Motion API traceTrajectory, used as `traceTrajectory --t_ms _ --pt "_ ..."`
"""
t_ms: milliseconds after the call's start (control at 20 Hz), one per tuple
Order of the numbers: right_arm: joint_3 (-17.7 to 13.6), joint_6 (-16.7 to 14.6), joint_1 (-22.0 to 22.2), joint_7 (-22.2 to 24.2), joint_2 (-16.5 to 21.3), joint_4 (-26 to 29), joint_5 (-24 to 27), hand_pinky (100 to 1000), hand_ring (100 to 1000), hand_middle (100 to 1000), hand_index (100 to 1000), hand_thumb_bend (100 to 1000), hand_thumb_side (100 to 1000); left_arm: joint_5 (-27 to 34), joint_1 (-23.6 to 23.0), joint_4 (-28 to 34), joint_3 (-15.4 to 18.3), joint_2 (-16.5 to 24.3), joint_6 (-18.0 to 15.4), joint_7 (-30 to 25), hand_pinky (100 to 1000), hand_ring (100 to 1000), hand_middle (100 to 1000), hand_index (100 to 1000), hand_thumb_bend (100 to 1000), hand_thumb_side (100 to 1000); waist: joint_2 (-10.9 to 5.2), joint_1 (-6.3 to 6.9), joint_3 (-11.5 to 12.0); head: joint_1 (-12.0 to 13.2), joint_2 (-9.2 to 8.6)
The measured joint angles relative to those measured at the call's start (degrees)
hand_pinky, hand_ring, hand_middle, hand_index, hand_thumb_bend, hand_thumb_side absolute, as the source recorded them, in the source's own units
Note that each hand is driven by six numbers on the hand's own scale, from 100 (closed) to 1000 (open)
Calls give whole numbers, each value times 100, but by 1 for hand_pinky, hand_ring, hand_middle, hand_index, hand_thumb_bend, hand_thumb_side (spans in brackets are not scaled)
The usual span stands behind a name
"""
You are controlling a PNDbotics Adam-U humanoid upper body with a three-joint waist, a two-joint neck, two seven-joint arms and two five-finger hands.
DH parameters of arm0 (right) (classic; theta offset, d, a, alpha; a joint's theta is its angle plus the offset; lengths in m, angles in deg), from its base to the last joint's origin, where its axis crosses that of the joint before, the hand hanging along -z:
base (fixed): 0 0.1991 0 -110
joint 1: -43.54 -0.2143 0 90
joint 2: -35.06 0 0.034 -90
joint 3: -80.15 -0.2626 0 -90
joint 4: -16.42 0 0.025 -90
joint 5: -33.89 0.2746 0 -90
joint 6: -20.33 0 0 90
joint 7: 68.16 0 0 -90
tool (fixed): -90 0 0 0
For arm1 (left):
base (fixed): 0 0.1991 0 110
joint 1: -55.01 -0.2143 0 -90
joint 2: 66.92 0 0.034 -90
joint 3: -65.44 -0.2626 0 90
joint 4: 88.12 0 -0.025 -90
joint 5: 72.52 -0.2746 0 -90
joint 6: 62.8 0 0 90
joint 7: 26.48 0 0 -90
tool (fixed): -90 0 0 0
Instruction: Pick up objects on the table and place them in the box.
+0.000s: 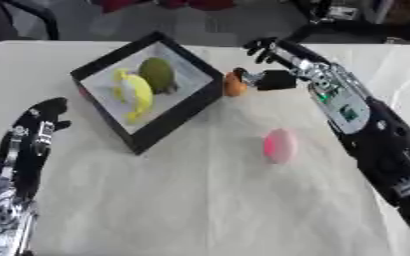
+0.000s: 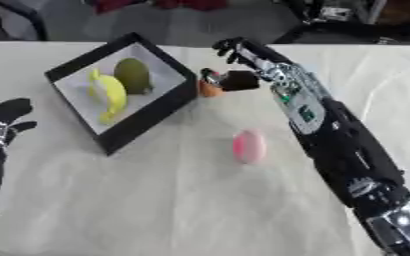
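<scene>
A black box (image 1: 169,122) with a white floor lies at the back left, turned askew. Inside it are a yellow banana-shaped thing (image 1: 137,95) and a round green thing (image 1: 158,74). A small orange thing (image 1: 234,87) stands on the table against the box's right corner. My right hand (image 1: 287,62) reaches in from the right just beyond it, fingers held out and thumb pointing at the orange thing; I cannot tell whether the thumb touches it. A pink oval thing (image 1: 279,145) lies alone on the cloth in the middle. My left hand (image 1: 35,127) is held open above the table at the lower left, fingers up.
A white cloth (image 1: 200,200) covers the table. Beyond the table's far edge are a dark floor and dark equipment (image 1: 340,12) at the upper right.
</scene>
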Motion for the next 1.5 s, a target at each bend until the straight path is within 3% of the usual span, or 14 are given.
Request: traceTrajectory --t_ms 550,1000,1500 --pt "-148 -17 -122 -176 -153 -944 -221 804 769 786 893 262 602 0 -3 0 0 0 0 1 783 848 771 799 155 762 0 2 13 -17 0" --pt "-488 -214 -394 -470 -437 -1976 -602 797 761 774 887 262 600 2 -2 0 -2 -2 -1 -1 783 847 771 799 156 762 0 2 51 -72 0" --pt "-595 -336 -605 -655 -639 -2406 -772 797 759 771 887 260 596 11 6 0 -4 -8 -4 -9 782 847 771 799 157 760 0 2 116 -161 0"
